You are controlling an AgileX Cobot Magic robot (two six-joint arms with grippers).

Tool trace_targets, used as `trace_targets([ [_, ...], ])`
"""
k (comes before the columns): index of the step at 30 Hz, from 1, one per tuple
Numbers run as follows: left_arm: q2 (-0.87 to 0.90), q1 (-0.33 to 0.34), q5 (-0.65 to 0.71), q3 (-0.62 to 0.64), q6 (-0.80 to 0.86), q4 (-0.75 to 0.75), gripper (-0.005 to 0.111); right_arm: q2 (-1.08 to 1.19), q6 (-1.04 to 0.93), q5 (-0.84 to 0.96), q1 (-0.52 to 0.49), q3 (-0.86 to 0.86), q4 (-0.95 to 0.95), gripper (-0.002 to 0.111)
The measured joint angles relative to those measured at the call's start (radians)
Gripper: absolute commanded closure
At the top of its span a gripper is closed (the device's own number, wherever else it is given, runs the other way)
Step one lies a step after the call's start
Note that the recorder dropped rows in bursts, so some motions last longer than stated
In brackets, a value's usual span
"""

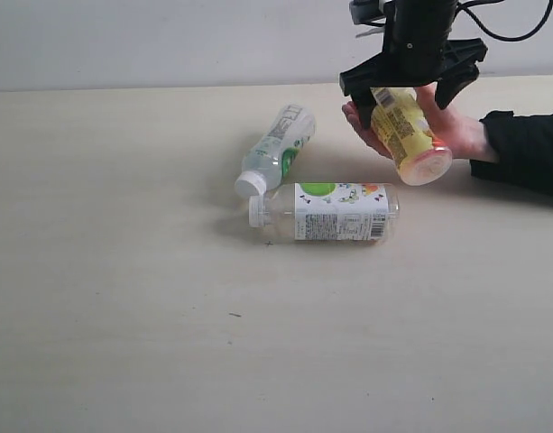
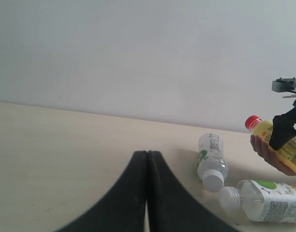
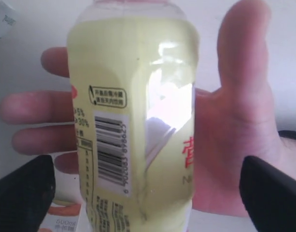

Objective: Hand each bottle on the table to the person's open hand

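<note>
Well to the left of the person's open hand (image 1: 458, 132), the left gripper (image 2: 147, 186) shows only in its own wrist view; its black fingers are pressed together on nothing. Next come two clear bottles lying on the pale, faintly grained table (image 1: 123, 316), both left of the palm; the slanted clear bottle (image 1: 278, 149) points its white cap towards the near edge; the level clear bottle (image 1: 328, 212), just beside that cap, lies with its long axis running towards the palm and its cap turned away. Then the yellow bottle (image 1: 407, 133) rests aslant across the palm, glossy ribbed plastic with a printed label and barcode; the fingers spread out flat under it. Above it the right gripper (image 1: 398, 90) is about to take hold; its jaws stand wide on either side, clear of the plastic. By my reading, two smooth round bottles lie on the table; the right arm is far nearer both. A fourth bottle is not in view.
</note>
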Motion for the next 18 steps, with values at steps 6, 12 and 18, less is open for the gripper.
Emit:
trace_targets([
  [6, 0.0, 0.0, 0.0, 0.0, 0.0, 0.0, 0.106, -0.061, -0.057, 0.044, 0.0, 0.0, 0.054, 0.032],
  [12, 0.0, 0.0, 0.0, 0.0, 0.0, 0.0, 0.106, -0.184, -0.092, 0.047, 0.0, 0.004, 0.208, 0.091],
  [18, 0.0, 0.0, 0.0, 0.0, 0.0, 0.0, 0.106, -0.422, -0.092, 0.028, 0.002, 0.184, 0.226, 0.108],
])
